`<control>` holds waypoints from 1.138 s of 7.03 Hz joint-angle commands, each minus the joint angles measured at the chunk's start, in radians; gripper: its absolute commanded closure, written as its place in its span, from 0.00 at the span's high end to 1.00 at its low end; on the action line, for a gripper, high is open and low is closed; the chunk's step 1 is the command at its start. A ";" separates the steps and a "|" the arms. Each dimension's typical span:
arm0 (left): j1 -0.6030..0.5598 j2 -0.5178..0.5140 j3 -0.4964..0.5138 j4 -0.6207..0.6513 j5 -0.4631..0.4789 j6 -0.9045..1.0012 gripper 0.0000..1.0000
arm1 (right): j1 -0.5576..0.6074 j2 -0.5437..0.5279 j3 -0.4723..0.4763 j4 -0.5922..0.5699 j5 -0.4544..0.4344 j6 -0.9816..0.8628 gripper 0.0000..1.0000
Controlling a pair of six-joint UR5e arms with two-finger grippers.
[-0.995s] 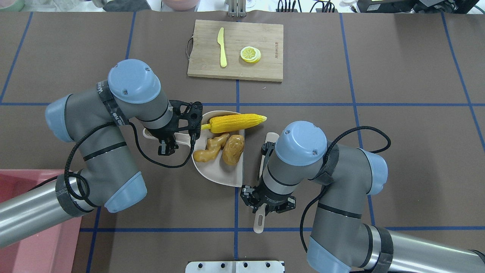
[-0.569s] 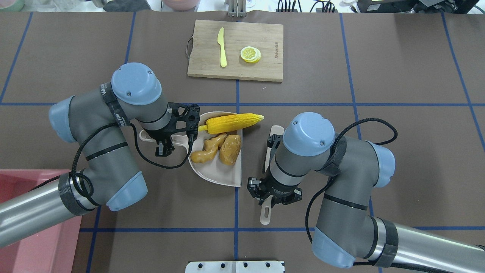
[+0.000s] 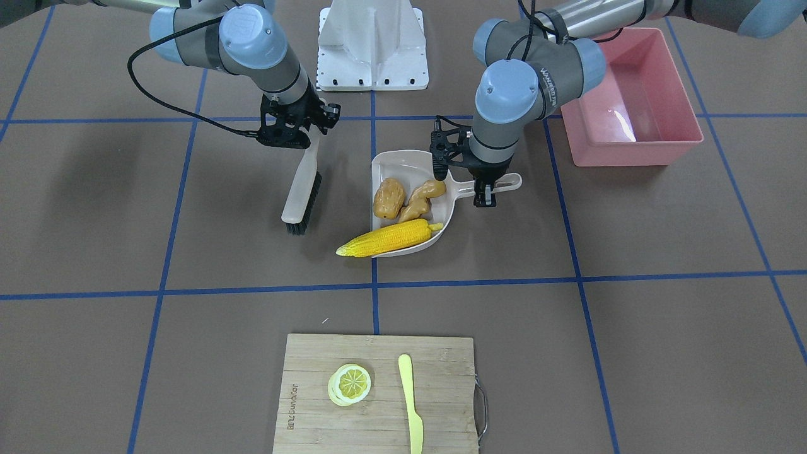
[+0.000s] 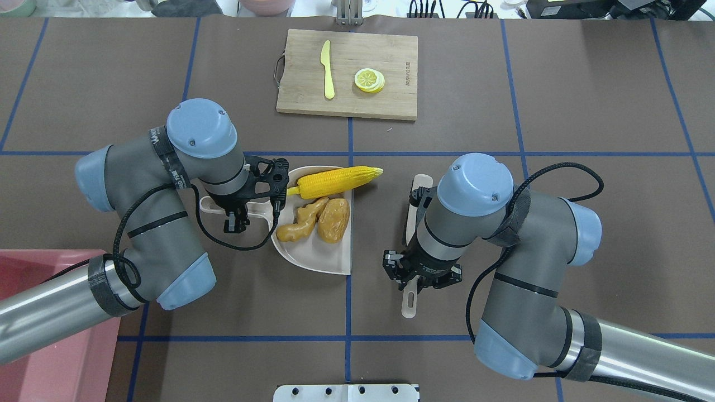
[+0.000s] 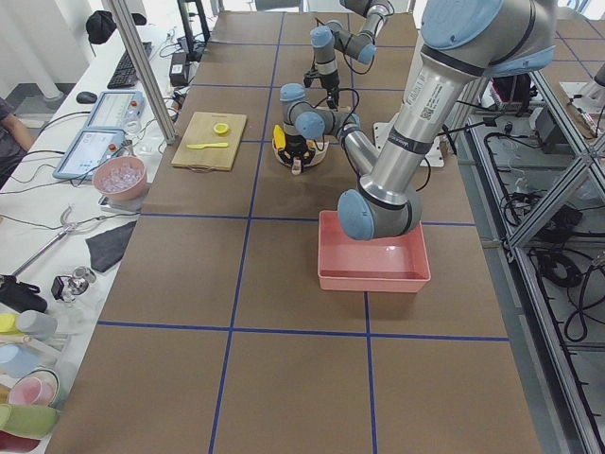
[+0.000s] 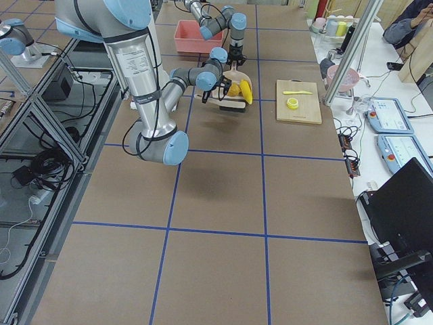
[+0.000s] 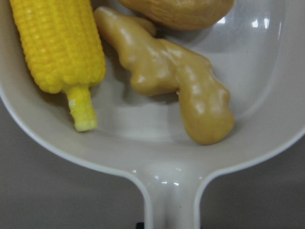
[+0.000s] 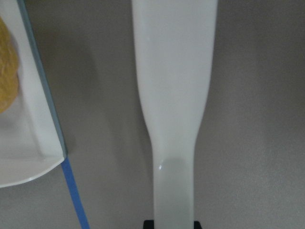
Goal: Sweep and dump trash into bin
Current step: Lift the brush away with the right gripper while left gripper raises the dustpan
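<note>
The fingers of the left gripper are closed on the handle of the beige dustpan, close to where the handle joins the pan. The fingers of the right gripper are clamped on the handle of a beige brush. Its dark bristles face the table and its head points toward the far side.

All three pieces of trash lie in the dustpan. The yellow corn cob rests along the pan's far rim, and its pointed tip sticks out past the straight open edge. The tan ginger root lies nearer the handle and touches the brown potato beside it. The left wrist view shows the corn's stub end and the ginger against the pan's curved back wall.

The brush is beside the pan's open edge, with a strip of bare table between them.

The pink bin stands at the robot's left, well apart from the dustpan.

On the far side is a wooden cutting board with a yellow knife and a lemon slice.
</note>
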 commanded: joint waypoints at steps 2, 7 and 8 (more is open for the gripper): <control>0.002 0.003 0.023 0.003 0.001 0.004 0.00 | 0.002 -0.006 -0.003 0.001 -0.004 -0.009 0.00; 0.000 0.007 0.027 -0.002 -0.003 0.003 0.00 | 0.156 -0.071 0.028 0.000 0.110 -0.129 0.00; 0.000 0.007 0.027 -0.003 -0.003 0.001 0.00 | 0.208 -0.111 0.055 -0.002 0.140 -0.188 0.00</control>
